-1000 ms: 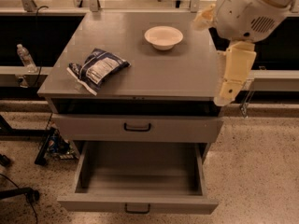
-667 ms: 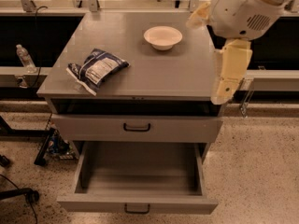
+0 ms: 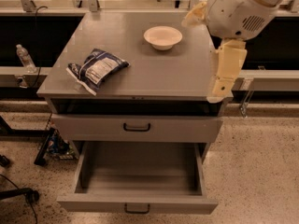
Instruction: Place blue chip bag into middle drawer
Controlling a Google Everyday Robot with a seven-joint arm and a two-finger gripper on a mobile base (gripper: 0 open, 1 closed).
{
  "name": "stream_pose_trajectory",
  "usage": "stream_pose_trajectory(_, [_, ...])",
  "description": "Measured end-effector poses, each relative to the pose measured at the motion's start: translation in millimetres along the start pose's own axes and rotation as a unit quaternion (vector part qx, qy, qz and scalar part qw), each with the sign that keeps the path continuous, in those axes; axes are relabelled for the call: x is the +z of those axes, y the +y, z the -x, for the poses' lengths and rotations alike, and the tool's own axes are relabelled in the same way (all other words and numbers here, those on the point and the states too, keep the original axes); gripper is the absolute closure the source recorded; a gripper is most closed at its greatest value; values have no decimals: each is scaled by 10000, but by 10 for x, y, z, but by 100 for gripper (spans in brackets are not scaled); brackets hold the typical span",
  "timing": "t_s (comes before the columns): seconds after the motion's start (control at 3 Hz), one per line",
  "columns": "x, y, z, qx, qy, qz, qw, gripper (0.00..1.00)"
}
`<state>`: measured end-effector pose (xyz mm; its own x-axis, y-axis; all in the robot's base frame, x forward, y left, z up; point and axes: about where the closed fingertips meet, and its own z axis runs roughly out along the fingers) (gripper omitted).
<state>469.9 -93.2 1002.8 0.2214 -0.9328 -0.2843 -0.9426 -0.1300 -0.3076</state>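
One bag (image 3: 97,69) lies left on the counter (image 3: 159,76), one bowl (image 3: 162,37) behind, the middle drawer (image 3: 140,183) of two gapes open, and the pincer (image 3: 218,91) hangs at the right edge, wide or narrow I cannot tell.

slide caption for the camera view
Blue chip bag and white bowl on the cabinet top, middle drawer open below, end effector at the top's right edge.

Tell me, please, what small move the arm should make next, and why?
Probably swing the gripper left across the tabletop toward the blue chip bag. The gripper hangs at the tabletop's right front edge, apart from the bag, which lies near the left front corner. The middle drawer already stands open, so reaching the bag seems to come first.
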Motion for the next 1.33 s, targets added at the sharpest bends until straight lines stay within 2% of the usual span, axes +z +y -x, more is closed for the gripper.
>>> stream_pose_trajectory(0.33, [308,-255,150,-644,-220,108,9976,0])
stream_pose_trajectory(0.67, [632,-547,349,-1383,-389,255,9893,0])
stream_pose_trajectory(1.0, [965,-815,530,-1892,-502,336,9801,0])
stream_pose_trajectory(1.33, [1406,-1166,755,-2267,-587,320,9717,0])
